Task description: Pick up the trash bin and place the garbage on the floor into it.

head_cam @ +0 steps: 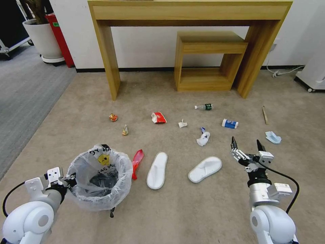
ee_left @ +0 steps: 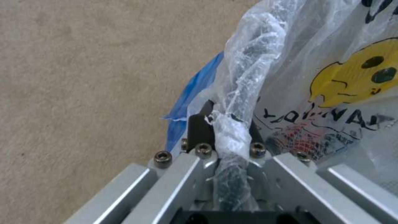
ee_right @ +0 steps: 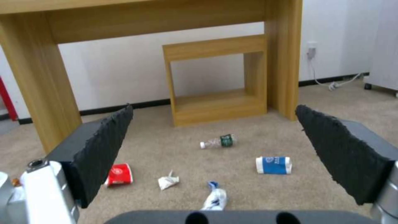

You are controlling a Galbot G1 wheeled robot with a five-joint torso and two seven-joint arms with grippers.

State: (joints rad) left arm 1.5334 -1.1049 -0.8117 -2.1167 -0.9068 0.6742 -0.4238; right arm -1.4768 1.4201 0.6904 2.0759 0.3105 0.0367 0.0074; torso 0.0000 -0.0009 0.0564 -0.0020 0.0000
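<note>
Across the beige carpet, largest things first:

Floor [head_cam: 189, 210]: it is carrying all the litter, spread in a loose band on the far side of the trash bin, toward the wooden desk [head_cam: 189, 13].

Trash bin [head_cam: 100, 176]: it is sitting low at the robot's left, its crinkly bag liner folded out over the rim so the mouth is gaping upward, ready to take what is dropped in.

Left gripper [head_cam: 69, 179]: it is pinching the left rim of the trash bin; in the left wrist view the fingers [ee_left: 201, 130] are closing on the bunched liner and the black rim together, likely so the bin can be carried by its edge.

Right gripper [head_cam: 246, 146]: it is hovering well to the right of the trash bin with its jaws spread wide, pointing toward the desk, apparently free to do the picking.

Slippers [head_cam: 157, 170]: two white ones are lying just right of the trash bin, the nearest litter and probably the easiest first reach.

Red plastic bag [head_cam: 137, 162]: it is lying almost against the trash bin's right side.

Small litter: the blue-white carton [ee_right: 273, 165], the green-labelled bottle [ee_right: 219, 141], a red wrapper [ee_right: 119, 174] and crumpled paper [ee_right: 168, 182] are lying beyond the slippers, framed between the right gripper's open jaws.

Blue mask [head_cam: 273, 137] and wooden stick [head_cam: 264, 115]: they are lying farthest right of the trash bin.
</note>
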